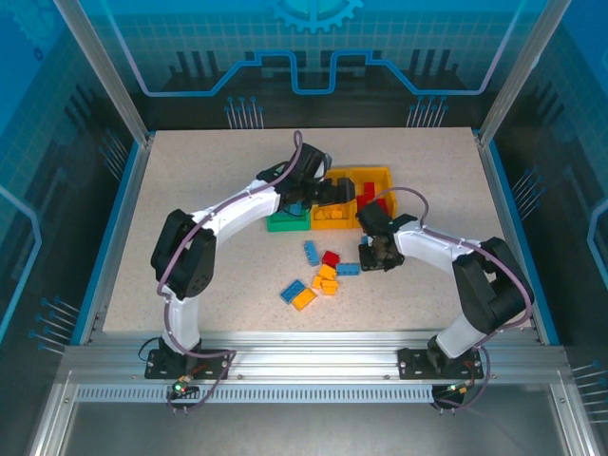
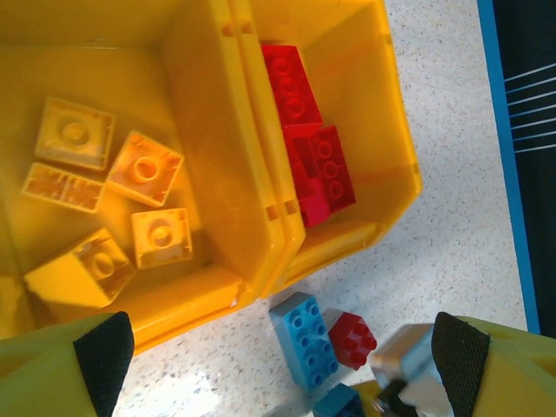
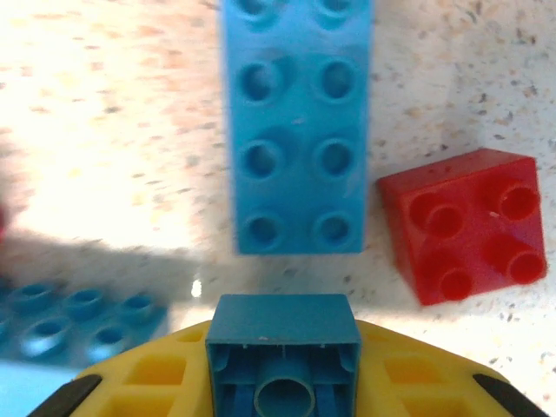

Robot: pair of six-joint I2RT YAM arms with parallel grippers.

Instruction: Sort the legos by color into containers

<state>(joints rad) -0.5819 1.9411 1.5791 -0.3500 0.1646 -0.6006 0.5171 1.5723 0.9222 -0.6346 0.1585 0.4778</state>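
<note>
A: State of the left gripper (image 1: 321, 193)?
B: Wide open above the containers (image 1: 366, 172), pads (image 2: 104, 347) far apart, nothing between.
A: And the right gripper (image 1: 377, 255)?
B: Closed on a small blue brick (image 3: 282, 347), hollow underside toward the wrist camera. Hangs at 3 o'clock from the loose legos (image 1: 328, 275) in the top view.
A: Under that brick?
B: Speckled table (image 1: 190, 190), with a long blue brick (image 3: 295, 130) at 12 o'clock, a red square brick (image 3: 469, 226) at 2 o'clock and a blurred blue piece (image 3: 69, 321) at 9 o'clock.
A: Whereabouts of the bins?
B: Joined in a row at 12 o'clock from the loose pile: green bin (image 1: 285, 226) at the 9 o'clock end, then the middle bin (image 2: 204, 113), then the right bin (image 2: 387, 104), both orange-yellow.
A: Contents?
B: At least five yellow bricks (image 2: 143, 169) in the middle bin, several red bricks (image 2: 321, 165) in the right bin. Cannot tell for the green one, half hidden under the arm.
A: Colours lying loose?
B: Blue, red, yellow and orange, close together.
</note>
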